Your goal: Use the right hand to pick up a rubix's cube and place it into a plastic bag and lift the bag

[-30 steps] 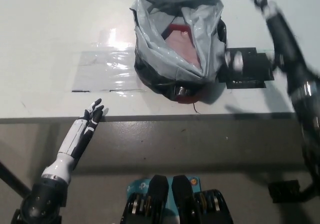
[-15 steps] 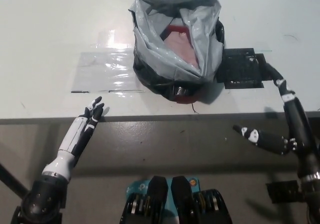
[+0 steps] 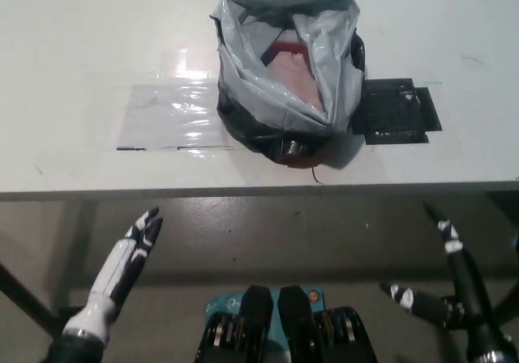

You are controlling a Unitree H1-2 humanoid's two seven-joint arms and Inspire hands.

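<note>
A grey plastic bag (image 3: 280,63) stands on the white table (image 3: 73,47), its mouth open upward. Something pink and red (image 3: 285,63) shows inside it; I cannot tell whether it is the cube. No cube lies on the table. My black right hand (image 3: 444,286) hangs at the lower right, below the table's front edge and well away from the bag, open with fingers spread and nothing in it. My white left hand (image 3: 126,262) rests at the lower left, also below the edge, with its fingers straight and empty.
A black square pad (image 3: 397,110) lies just right of the bag. A clear plastic sheet (image 3: 174,116) is taped flat to the table left of the bag. The table's front edge (image 3: 243,191) runs across the middle of the view.
My right arm has swung down from above the table's right side to below its front edge. My left hand has dropped back from the edge. The bag has not moved.
</note>
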